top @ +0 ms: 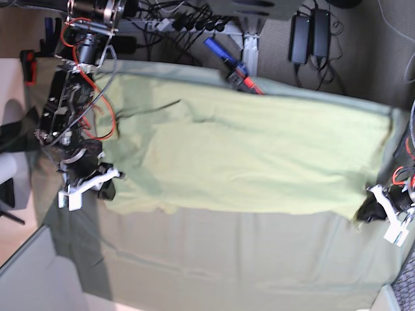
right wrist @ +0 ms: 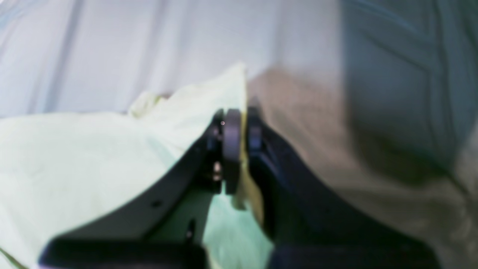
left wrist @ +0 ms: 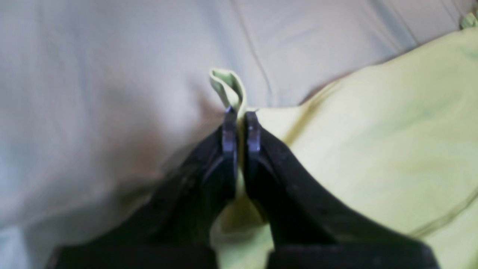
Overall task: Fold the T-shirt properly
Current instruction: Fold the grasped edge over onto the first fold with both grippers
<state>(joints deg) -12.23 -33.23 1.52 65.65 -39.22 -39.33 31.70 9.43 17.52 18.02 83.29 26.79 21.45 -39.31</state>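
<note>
The pale yellow-green T-shirt [top: 259, 162] lies stretched wide across the grey-green table cloth [top: 227, 259]. In the base view my left gripper [top: 371, 210] pinches the shirt's lower right corner and my right gripper [top: 106, 188] pinches its lower left corner. In the left wrist view the left gripper [left wrist: 241, 116] is shut on the T-shirt [left wrist: 373, 130], with a small fabric loop sticking up past the fingertips [left wrist: 229, 129]. In the right wrist view the right gripper [right wrist: 242, 119] is shut on an edge of the T-shirt [right wrist: 93, 160]. The collar tag is not visible.
Cables and a red-and-blue connector [top: 237, 71] lie along the table's far edge. Two black power bricks [top: 310, 31] sit on the floor beyond. The table cloth [left wrist: 93, 93] is wrinkled beside the shirt. The table's near edge runs along the bottom of the base view.
</note>
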